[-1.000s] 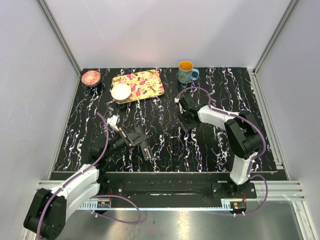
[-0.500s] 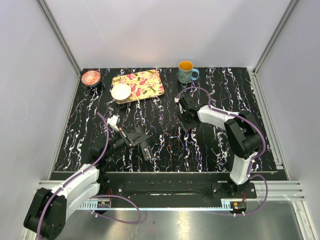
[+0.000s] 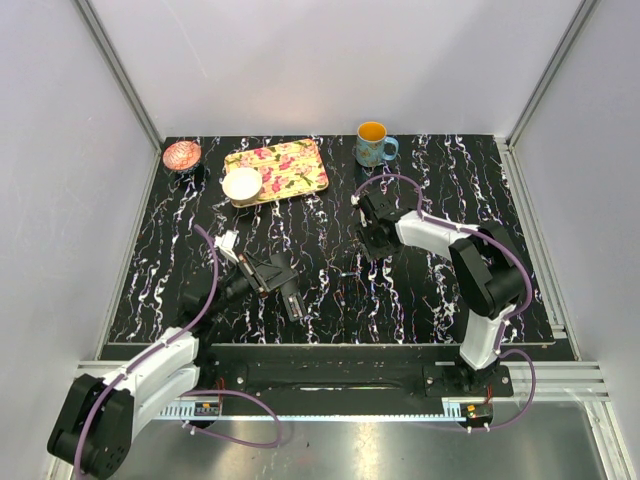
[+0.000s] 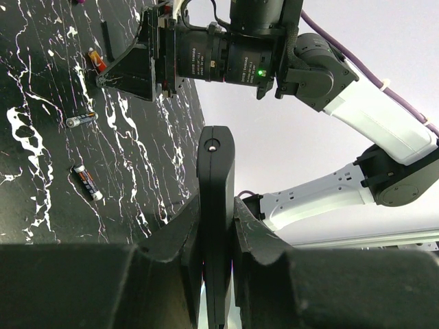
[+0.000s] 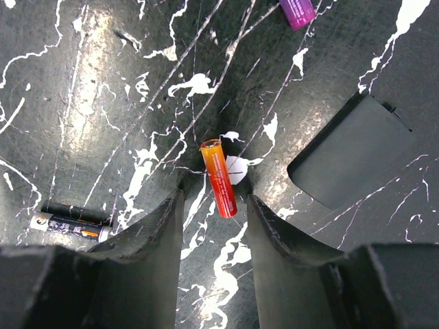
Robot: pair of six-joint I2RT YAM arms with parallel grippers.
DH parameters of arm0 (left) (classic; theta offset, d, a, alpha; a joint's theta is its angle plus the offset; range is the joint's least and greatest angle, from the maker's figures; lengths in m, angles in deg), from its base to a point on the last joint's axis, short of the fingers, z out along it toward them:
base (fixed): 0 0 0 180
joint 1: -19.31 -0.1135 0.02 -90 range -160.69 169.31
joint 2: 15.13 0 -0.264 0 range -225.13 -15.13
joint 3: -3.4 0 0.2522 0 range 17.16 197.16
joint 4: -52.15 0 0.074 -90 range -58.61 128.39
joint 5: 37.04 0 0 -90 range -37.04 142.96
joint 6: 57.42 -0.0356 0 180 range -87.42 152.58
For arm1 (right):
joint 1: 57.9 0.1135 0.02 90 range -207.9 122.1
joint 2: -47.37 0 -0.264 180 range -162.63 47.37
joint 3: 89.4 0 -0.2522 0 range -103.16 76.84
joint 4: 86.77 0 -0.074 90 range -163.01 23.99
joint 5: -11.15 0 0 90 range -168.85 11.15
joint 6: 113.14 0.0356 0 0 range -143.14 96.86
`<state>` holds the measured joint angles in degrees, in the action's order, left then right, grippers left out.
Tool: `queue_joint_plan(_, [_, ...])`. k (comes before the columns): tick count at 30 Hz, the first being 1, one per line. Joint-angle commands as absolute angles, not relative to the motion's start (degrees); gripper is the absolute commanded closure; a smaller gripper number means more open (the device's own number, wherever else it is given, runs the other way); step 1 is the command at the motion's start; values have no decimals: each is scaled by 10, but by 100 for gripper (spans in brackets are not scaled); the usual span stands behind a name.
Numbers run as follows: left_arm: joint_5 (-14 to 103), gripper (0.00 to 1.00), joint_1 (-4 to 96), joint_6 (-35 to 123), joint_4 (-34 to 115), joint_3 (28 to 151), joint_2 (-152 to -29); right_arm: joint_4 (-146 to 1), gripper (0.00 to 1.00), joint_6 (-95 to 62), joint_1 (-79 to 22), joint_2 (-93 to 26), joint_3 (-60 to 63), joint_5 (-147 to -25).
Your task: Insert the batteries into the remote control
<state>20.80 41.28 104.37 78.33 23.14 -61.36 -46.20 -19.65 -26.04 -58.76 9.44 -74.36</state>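
Observation:
My left gripper is shut on the remote control, a slim black bar held edge-on between its fingers in the left wrist view. My right gripper is open and low over the table. An orange-red battery lies on the table between its fingertips. A purple battery lies at the top edge of the right wrist view. A black battery lies to the left of the right gripper. Two dark batteries and the orange-red one also show in the left wrist view.
A flat black cover piece lies just right of the right gripper. At the back stand a floral tray, a white bowl, a pink bowl and a blue mug.

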Motion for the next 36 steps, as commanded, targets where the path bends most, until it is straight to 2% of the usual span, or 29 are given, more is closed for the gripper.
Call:
queue_joint_plan(1, [211,100,412,1039,814,244,-617,-456,100,-187,-258,-562,109,-726])
queue_joint_plan(5, [211,100,412,1039,814,245,-618,-454,100,-182,-258,-552,102,-704])
queue_joint_plan(6, [211,100,412,1039,814,245,-617,-452,94,-181,-257,-545,99,-699])
queue_joint_plan(7, [211,100,412,1039,814,245,-618,-451,83,-178,-257,-540,98,-690])
queue_joint_plan(11, [210,100,412,1040,814,247,-616,-457,63,-172,-257,-496,95,-677])
queue_joint_plan(13, [210,100,412,1041,814,247,-616,-457,58,-169,-257,-468,90,-673])
queue_joint_plan(14, [210,100,412,1041,814,247,-616,-458,70,-168,-256,-458,86,-673])
queue_joint_plan(15, [210,100,413,1042,814,248,-616,-457,95,-170,-256,-439,86,-674])
queue_joint_plan(16, [210,100,412,1042,813,248,-616,-457,100,-169,-256,-428,87,-672])
queue_joint_plan(21, [210,100,412,1044,813,246,-612,-476,100,-165,-256,-371,113,-664])
queue_joint_plan(27, [212,100,412,1046,812,244,-605,-467,100,-153,-256,-381,117,-651])
queue_joint_plan(28, [212,100,412,1046,809,243,-602,-461,71,-148,-256,-386,113,-656])
queue_joint_plan(29, [214,100,412,1046,808,241,-600,-457,55,-146,-256,-389,108,-659])
queue_joint_plan(30, [213,100,412,1045,808,241,-600,-458,44,-145,-256,-389,107,-662])
queue_joint_plan(32, [212,100,412,1045,807,241,-599,-462,2,-141,-256,-386,111,-659])
queue_joint_plan(33, [213,100,412,1046,806,240,-599,-463,0,-141,-257,-386,110,-659])
queue_joint_plan(34, [213,100,412,1046,806,240,-598,-464,1,-144,-257,-387,110,-663])
queue_joint_plan(35, [212,100,412,1046,805,240,-598,-463,41,-149,-256,-387,109,-670])
queue_joint_plan(36, [213,100,412,1045,805,240,-599,-463,76,-151,-256,-390,109,-675])
